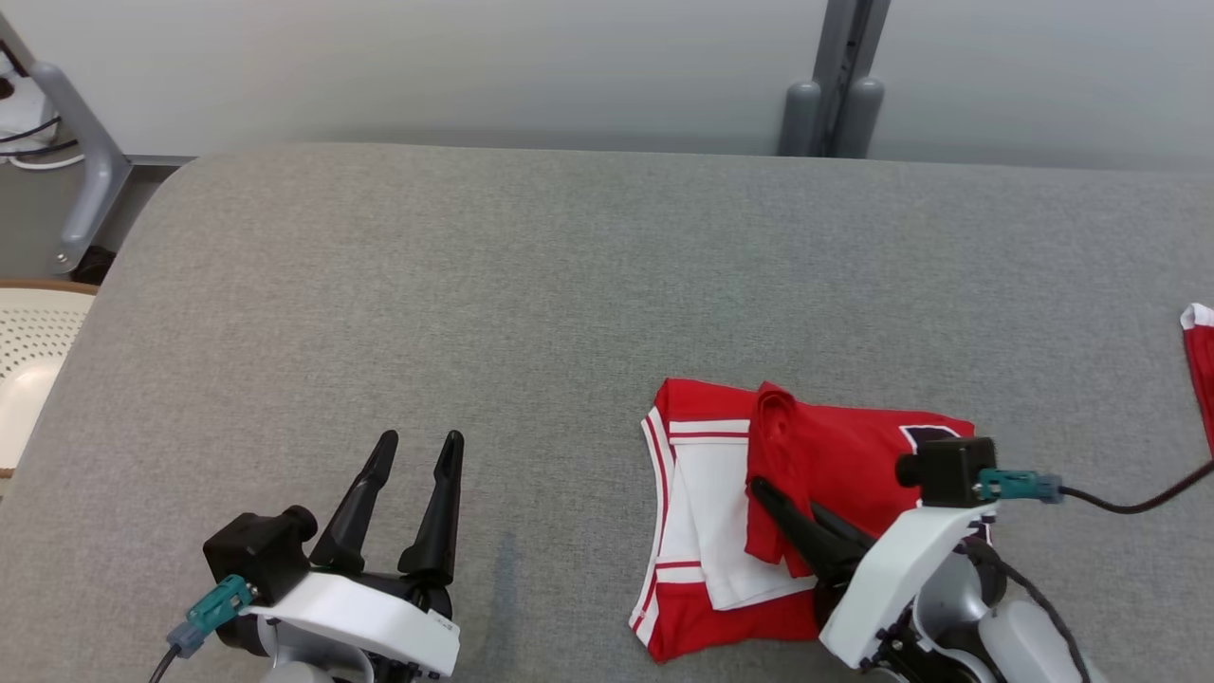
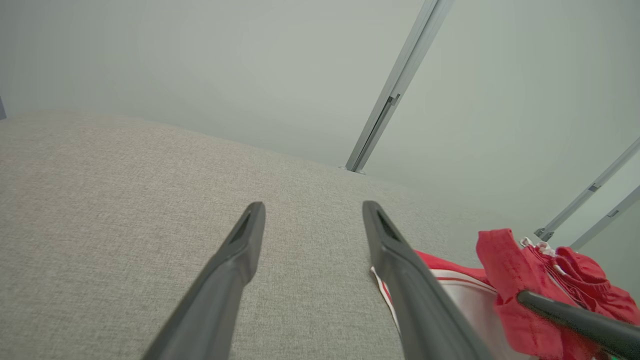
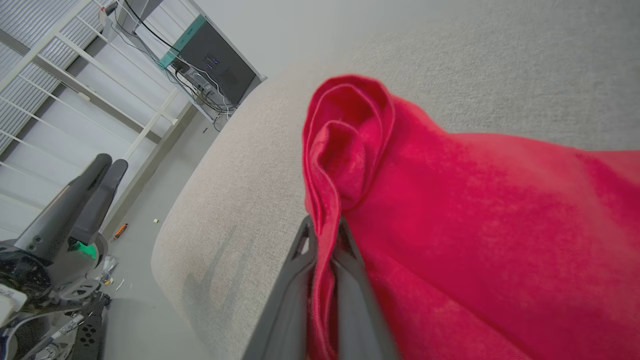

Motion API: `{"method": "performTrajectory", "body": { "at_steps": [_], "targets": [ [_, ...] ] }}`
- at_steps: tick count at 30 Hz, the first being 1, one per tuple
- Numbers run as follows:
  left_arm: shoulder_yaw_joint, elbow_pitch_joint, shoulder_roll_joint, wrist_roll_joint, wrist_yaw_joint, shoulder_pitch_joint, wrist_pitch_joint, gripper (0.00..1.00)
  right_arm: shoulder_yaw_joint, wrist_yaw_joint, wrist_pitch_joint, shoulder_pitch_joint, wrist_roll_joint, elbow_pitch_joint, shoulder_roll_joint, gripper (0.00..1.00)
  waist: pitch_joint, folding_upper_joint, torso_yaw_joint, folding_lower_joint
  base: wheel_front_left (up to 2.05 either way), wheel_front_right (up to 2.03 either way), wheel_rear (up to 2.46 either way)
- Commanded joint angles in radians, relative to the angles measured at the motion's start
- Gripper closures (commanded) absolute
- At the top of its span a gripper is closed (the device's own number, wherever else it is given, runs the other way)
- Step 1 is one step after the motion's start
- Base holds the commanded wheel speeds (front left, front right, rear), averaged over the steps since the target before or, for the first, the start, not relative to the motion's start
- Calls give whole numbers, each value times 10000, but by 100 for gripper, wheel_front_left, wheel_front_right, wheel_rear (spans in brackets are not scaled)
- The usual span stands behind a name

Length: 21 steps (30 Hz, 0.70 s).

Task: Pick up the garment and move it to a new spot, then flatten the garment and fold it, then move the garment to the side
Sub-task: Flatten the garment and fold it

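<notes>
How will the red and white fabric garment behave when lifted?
Probably floppy: the red and white fabric garment bunches softly at the right end effector. Likely light: layers look thin. May unfold, since only one fold is pinched.

The table (image 1: 569, 285) wears grey woven cloth, matt and coarse. The garment (image 1: 835, 455) is soft matt red cloth with smoother white panels. The left gripper (image 1: 422, 438) has dark, matt plastic fingers (image 2: 235, 265).
</notes>
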Motion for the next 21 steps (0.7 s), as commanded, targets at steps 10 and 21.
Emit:
{"method": "performTrajectory", "body": {
  "at_steps": [10, 21],
  "targets": [
    [-69, 185, -85, 67, -99, -232, -98, 0, 285, 5, -304, -767, -690, 1402, 529, 100, -103, 0, 267, 0, 0, 0, 0],
    [-115, 297, -122, 83, -145, -274, -121, 0, 870, 5, -383, -1361, -1515, 2374, 907, 0, -98, 0, 153, 0, 0, 0, 0]
  ]
}}
